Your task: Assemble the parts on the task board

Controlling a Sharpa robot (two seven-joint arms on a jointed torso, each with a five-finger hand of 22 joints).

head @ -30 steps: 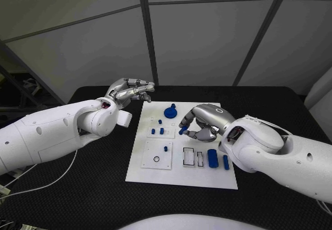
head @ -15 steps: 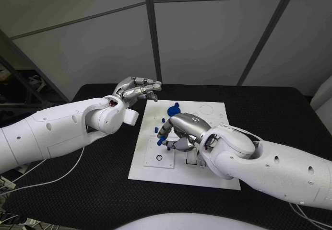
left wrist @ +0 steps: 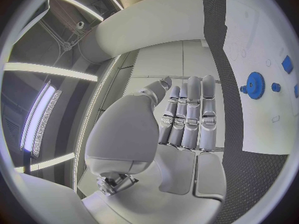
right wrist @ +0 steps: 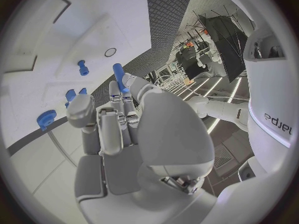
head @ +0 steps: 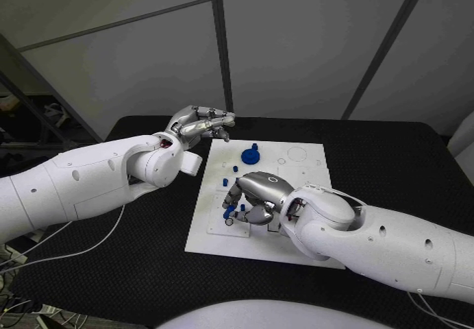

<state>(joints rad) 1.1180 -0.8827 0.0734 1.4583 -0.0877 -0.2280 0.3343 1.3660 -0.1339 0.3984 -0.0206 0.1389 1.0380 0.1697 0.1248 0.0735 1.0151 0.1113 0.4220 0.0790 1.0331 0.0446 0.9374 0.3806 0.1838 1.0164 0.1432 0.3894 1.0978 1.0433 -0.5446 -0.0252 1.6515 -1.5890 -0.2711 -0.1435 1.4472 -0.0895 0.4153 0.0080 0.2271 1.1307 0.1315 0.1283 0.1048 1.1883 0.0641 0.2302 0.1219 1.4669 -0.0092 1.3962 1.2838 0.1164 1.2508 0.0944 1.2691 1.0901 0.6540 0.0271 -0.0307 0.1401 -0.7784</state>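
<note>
— Right hand (head: 259, 199) first: what has it got?

— It hangs low over the near left part of the task board (head: 306, 248), fingers curled round a blue peg (right wrist: 119, 76). In the right wrist view the peg stands up between the fingertips, and in the head view its lower end pokes out below the hand, over the raised white block.

— So which step would you call this?

— Carrying a part to its seat, I'd judge. A small round hole (right wrist: 110, 52) shows in that block, just beyond the peg's tip. The peg is not in it yet.

— What does the next move need?

— Bringing the peg square over the hole and upright before pressing down. The hand hides much of the block from above, so lining up is the delicate part.

— And farther out?

— Short blue pins (head: 225, 181) stand just past the hand, then a blue gear (head: 251, 155) near the board's far end.

— The other hand?

— The left hand (head: 203, 123) is raised beyond the board's far left corner, fingers together and partly bent, holding nothing.
</note>
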